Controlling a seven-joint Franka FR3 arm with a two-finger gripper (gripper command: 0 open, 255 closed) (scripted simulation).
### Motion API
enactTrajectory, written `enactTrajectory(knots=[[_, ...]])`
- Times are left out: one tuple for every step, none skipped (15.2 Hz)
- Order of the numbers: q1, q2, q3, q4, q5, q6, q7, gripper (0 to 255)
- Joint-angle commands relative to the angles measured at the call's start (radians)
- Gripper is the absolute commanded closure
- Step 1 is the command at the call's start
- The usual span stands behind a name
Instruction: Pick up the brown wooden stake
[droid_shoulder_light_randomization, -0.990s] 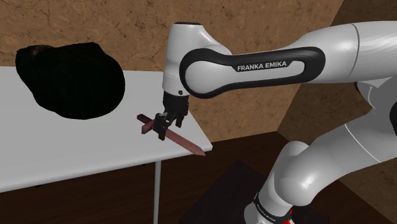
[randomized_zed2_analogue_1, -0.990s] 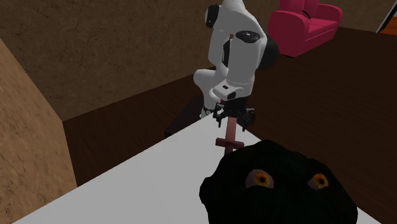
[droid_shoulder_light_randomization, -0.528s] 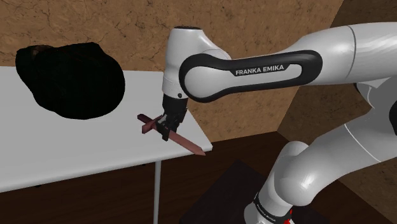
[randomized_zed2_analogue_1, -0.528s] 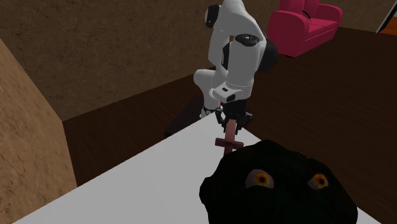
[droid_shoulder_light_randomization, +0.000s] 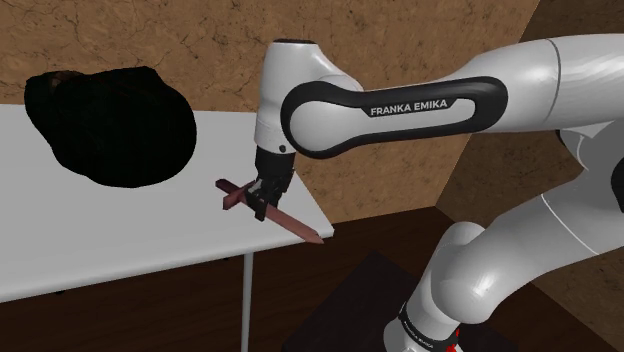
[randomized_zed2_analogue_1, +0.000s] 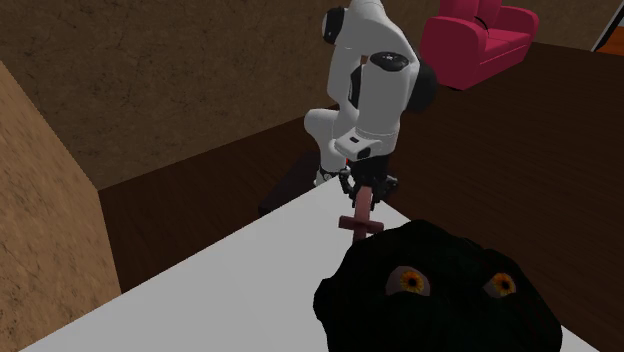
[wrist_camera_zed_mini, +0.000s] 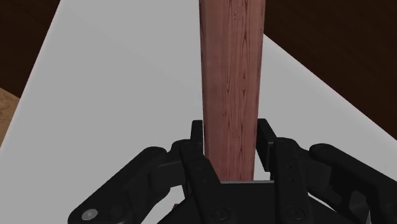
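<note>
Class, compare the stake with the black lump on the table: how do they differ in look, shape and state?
The stake is slim, straight, reddish-brown wood with a crosspiece; the lump is broad, rounded and black, with two orange eyes. The jaws clasp the stake; nothing touches the lump. The stake's tip overhangs the table edge; the lump sits farther from the arm. Both appear to rest on the white table.

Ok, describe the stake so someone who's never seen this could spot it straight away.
Find the white table and go to its corner nearest the arm. The stake is there, clasped by the black fingers: a slim reddish-brown wooden bar with a short crosspiece and a pointed end, unlike the bulky black lump further along.
</note>
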Motion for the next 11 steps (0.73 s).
enactTrajectory(knots=[[0.0, -0.005, -0.003, 0.017, 0.0, -0.025, 0.0, 255], [0.0, -0.007, -0.004, 0.029, -0.001, -0.038, 0.0, 255], [-0.001, -0.008, -0.006, 0.041, -0.002, -0.052, 0.0, 255], [-0.001, -0.009, -0.008, 0.054, -0.003, -0.066, 0.0, 255], [-0.002, -0.01, -0.009, 0.067, -0.004, -0.079, 0.0, 255], [-0.002, -0.011, -0.011, 0.079, -0.005, -0.093, 0.0, 255], [-0.003, -0.011, -0.012, 0.092, -0.006, -0.106, 0.0, 255], [-0.003, -0.011, -0.014, 0.106, -0.007, -0.119, 0.0, 255], [-0.004, -0.011, -0.015, 0.119, -0.008, -0.133, 0.0, 255], [-0.005, -0.011, -0.016, 0.133, -0.009, -0.146, 0.001, 255], [-0.005, -0.01, -0.018, 0.147, -0.01, -0.159, 0.001, 255]])
